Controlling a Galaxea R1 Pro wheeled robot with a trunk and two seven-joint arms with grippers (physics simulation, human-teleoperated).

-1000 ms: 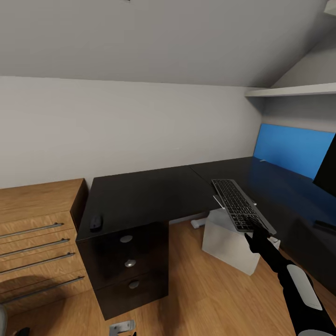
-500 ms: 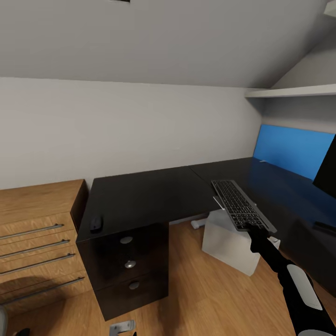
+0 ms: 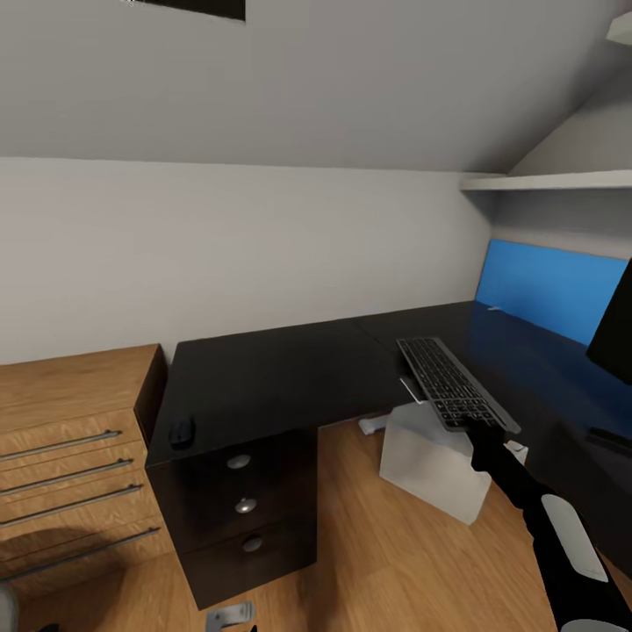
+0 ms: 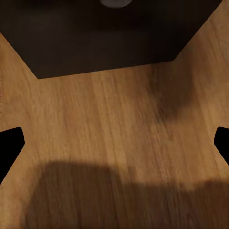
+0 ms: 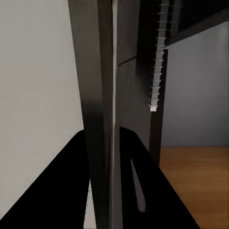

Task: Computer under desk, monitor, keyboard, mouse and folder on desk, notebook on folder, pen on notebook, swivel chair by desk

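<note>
Our right gripper (image 3: 488,430) pinches the keyboard (image 3: 454,395) by its near edge, holding it above the desk (image 3: 263,373); stiff, light and long, it will likely lever in our grip.

Wooden drawer chest (image 3: 70,456), white shelf (image 3: 549,182), blue panel (image 3: 549,290), wood floor (image 4: 114,143).

You face a black L-shaped tabletop (image 3: 263,369); a small black mouse (image 3: 181,431) lies at its near left corner, a dark monitor (image 3: 614,333) stands far right.
</note>
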